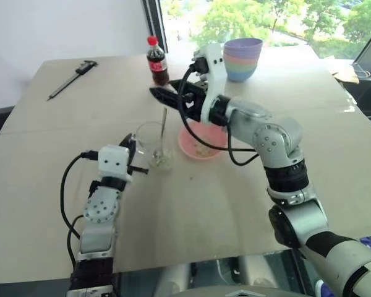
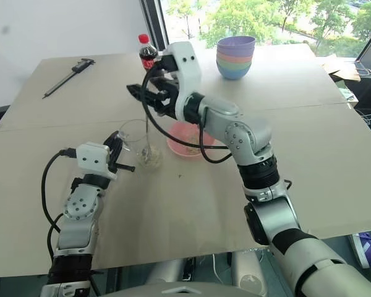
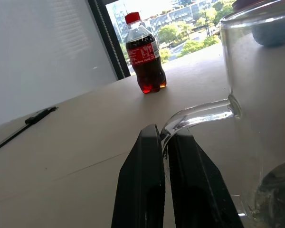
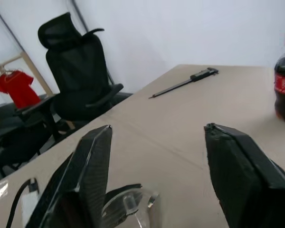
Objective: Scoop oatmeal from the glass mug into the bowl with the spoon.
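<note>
Your left end effector is pinched on the handle of the glass mug, which stands on the bench just beside the pink bowl. Your right end effector hovers above the mug with its fingers spread apart, gripping nothing. The spoon stands upright in the mug, head down, handle rising above the rim. Oatmeal lies in the bowl, and some sits at the mug's bottom.
</note>
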You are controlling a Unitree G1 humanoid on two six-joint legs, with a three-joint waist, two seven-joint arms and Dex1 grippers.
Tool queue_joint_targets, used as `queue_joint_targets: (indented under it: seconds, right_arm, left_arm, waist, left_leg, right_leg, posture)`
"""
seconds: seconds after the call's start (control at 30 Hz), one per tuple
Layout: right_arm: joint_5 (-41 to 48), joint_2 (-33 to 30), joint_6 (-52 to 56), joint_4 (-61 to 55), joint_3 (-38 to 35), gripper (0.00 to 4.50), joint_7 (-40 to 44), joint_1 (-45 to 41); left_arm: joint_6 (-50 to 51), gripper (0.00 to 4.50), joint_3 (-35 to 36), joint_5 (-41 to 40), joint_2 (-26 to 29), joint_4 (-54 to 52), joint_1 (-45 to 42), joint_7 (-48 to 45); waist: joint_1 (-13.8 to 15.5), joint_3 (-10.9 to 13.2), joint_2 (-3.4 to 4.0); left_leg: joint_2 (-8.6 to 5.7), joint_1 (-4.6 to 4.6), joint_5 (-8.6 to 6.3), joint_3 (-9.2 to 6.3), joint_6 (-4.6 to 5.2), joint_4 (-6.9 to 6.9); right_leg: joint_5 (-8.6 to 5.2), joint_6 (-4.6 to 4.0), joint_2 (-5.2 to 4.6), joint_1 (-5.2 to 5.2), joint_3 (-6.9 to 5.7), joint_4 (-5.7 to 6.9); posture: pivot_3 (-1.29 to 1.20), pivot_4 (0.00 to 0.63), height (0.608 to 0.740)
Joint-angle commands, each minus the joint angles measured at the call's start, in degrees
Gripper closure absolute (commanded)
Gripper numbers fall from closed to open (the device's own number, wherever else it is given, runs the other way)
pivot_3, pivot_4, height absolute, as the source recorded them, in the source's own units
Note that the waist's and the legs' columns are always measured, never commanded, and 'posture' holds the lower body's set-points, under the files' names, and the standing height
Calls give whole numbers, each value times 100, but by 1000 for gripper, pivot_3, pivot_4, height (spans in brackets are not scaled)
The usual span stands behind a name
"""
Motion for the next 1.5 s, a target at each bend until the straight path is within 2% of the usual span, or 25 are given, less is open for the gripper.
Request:
queue_joint_targets:
  seconds: [0.03,0.13,0.23,0.57,0.73,0.83,0.97,1.0,1.07,1.13,1.2,1.3,1.5]
  right_arm:
    - [-127,-60,-308,51,-322,1643,-2,-232]
    - [-210,-104,-331,72,-378,1579,37,-204]
    - [-251,-112,-283,-8,-406,1579,57,-127]
    - [12,-435,24,-704,-522,1579,297,352]
    - [86,-1170,-209,-1438,-594,1579,968,1462]
    - [-31,-1711,-518,-1688,-675,1579,1414,2187]
    - [-467,-2392,-1243,-1849,-707,1579,1878,3272]
    - [-620,-2575,-1538,-1800,-766,1323,2061,3696]
    - [-862,-2837,-2082,-1718,-896,989,2367,4398]
    - [-929,-2953,-2485,-1669,-1047,52,2545,4982]
    - [-663,-2916,-2768,-1718,-1263,52,2846,5487]
    - [-806,-2949,-3252,-1648,-1282,52,3138,6082]
    - [-924,-2960,-3586,-1572,-1249,52,3333,6619]
  left_arm:
    - [-174,4500,-36,-47,71,-44,75,-116]
    - [-200,3471,25,-89,93,-37,112,-151]
    - [-188,2124,44,-54,140,-69,151,-173]
    - [53,2124,291,-255,177,-943,819,-164]
    - [576,2124,583,-650,29,-1910,1722,-123]
    - [726,2124,550,-856,-222,-2469,2593,-175]
    - [674,973,360,-873,-386,-2694,3351,-339]
    - [742,492,264,-872,-378,-2662,3476,-419]
    - [846,51,75,-597,-302,-2512,3620,-481]
    - [947,0,-16,-473,-279,-2428,3642,-473]
    - [982,0,-97,-391,-216,-2399,3658,-520]
    - [906,0,-181,-435,-152,-2336,3664,-669]
    - [642,0,-278,-540,-51,-2187,3553,-928]
  waist:
    - [0,0,0]
    - [-2,0,1]
    - [-8,0,1]
    - [-1,0,0]
    - [12,-2,-3]
    - [16,-1,-2]
    - [32,0,-1]
    - [37,0,-2]
    - [149,0,0]
    - [174,1,1]
    - [148,2,0]
    - [112,2,0]
    - [140,3,0]
  left_leg:
    - [0,0,0,0,0,0]
    - [-1,-1,0,0,0,-1]
    - [0,-2,0,1,-1,-1]
    - [3,-7,0,-4,0,-2]
    - [-2,-18,-11,-17,18,-3]
    - [-3,-28,-12,-21,20,-3]
    - [-3,-28,-14,-22,23,-4]
    - [-2,-27,-14,-23,24,-4]
    - [1,-16,-14,-27,24,-3]
    - [5,43,-20,-30,33,-4]
    - [9,44,-23,-23,39,-2]
    - [16,58,-22,-10,39,3]
    - [26,113,-24,-1,39,-2]
  right_leg:
    - [0,0,0,0,0,0]
    - [0,0,0,0,1,-3]
    - [0,0,-1,-1,2,-4]
    - [0,0,-24,-1,-1,-13]
    - [0,0,-35,2,-16,-31]
    - [0,1,-40,1,-21,-42]
    - [0,1,-37,4,-26,-47]
    - [-1,1,-34,5,-30,-46]
    - [-2,0,-1,20,-34,-44]
    - [-8,2,7,97,-51,-68]
    - [-8,5,11,102,-40,-82]
    - [-7,6,20,108,-25,-76]
    - [-29,10,27,151,-17,-75]
  posture:
    - [0,150,740]
    - [0,150,740]
    - [0,150,740]
    - [0,150,740]
    - [0,150,740]
    - [0,150,740]
    - [0,150,740]
    - [0,150,740]
    - [0,150,740]
    - [0,150,740]
    - [0,150,740]
    - [0,150,740]
    - [0,150,740]
